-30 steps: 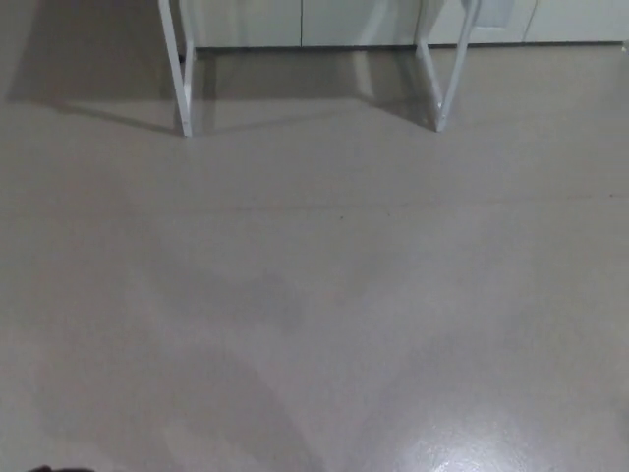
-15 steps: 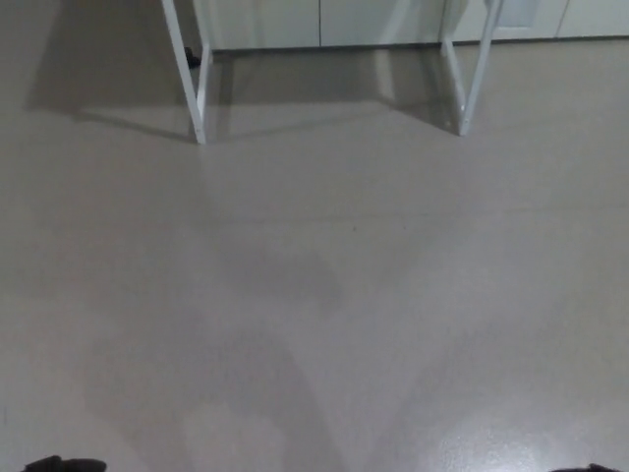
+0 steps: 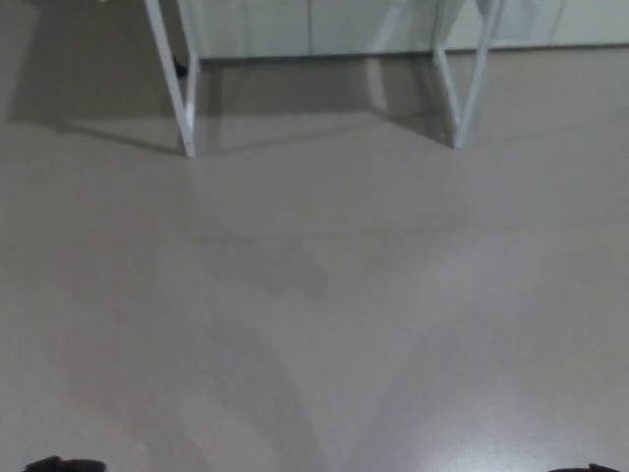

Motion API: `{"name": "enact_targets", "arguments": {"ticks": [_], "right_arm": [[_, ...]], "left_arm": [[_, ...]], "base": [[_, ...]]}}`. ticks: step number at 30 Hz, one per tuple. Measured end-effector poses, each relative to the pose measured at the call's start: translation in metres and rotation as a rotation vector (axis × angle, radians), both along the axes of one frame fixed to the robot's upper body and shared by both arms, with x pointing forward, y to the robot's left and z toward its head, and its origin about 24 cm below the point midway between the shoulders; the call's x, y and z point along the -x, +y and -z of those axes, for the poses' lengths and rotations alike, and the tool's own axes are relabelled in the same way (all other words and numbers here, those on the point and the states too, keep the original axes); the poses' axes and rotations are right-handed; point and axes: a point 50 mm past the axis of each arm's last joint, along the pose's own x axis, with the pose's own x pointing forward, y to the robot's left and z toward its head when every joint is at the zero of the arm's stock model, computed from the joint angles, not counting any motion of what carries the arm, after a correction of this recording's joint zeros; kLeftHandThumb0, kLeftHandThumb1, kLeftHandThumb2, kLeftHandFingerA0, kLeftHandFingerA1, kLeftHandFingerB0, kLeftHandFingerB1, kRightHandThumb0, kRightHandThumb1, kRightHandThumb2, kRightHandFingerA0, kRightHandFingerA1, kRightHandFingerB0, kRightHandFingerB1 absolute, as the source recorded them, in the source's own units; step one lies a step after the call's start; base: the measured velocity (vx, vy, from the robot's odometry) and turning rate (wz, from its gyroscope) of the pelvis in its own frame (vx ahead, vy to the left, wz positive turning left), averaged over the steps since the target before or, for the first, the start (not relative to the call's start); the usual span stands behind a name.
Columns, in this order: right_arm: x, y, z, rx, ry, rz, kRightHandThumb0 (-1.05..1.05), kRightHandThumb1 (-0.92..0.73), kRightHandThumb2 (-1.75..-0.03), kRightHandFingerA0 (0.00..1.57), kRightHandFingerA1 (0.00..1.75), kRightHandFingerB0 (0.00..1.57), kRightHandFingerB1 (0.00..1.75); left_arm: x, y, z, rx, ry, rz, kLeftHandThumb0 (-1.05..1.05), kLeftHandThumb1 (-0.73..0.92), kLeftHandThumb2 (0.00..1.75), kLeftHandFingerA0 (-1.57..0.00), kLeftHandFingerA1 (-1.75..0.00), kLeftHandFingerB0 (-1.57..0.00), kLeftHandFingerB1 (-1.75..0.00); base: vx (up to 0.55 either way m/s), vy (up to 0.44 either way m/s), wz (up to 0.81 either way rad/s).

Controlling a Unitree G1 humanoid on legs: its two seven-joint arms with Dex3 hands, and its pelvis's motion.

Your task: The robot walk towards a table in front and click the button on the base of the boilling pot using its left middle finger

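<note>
Looking down at a bare grey-beige floor filling nearly the whole head view, with soft shadows fanning across it. Showing only the white legs of the worktop at the top edge: the left leg pair slanting down to the floor, the right leg pair standing well apart from it, both casting dark shadows leftward. Running behind those legs, a pale cabinet front along the wall. Lying outside the picture, above the legs: the worktop's surface, the boiling pot and its button. Peeking in at the bottom corners, far below the legs, two small dark shapes, too little visible to identify. Keeping both hands out of view, so cannot tell the state of the fingers
</note>
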Motion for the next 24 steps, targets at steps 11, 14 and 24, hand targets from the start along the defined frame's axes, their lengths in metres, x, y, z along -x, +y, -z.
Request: {"name": "enact_targets", "arguments": {"ticks": [11, 14, 24], "right_arm": [[0.009, 0.001, 0.004, 0.003, 0.022, -0.002, -0.10, -0.46, -0.53, 0.58, 0.47, 0.45, 0.42], [0.012, 0.001, 0.006, 0.004, 0.028, -0.002, -0.10, -0.46, -0.53, 0.58, 0.48, 0.46, 0.42], [0.024, -0.004, 0.011, 0.020, 0.060, 0.014, -0.08, -0.44, -0.52, 0.59, 0.49, 0.45, 0.43]], "left_arm": [[0.010, 0.000, 0.004, -0.005, 0.029, 0.000, -0.12, 0.38, 0.84, -0.24, -0.53, -0.20, -0.50], [0.012, -0.001, 0.005, -0.006, 0.036, 0.007, -0.18, 0.54, 0.56, -0.37, -0.41, -0.33, -0.34], [0.020, -0.002, 0.013, -0.010, 0.074, 0.011, -0.19, 0.54, 0.56, -0.37, -0.40, -0.33, -0.34]], "base": [[0.15, -0.026, 0.06], [0.11, -0.197, -0.15], [0.13, -0.017, -0.06]]}}
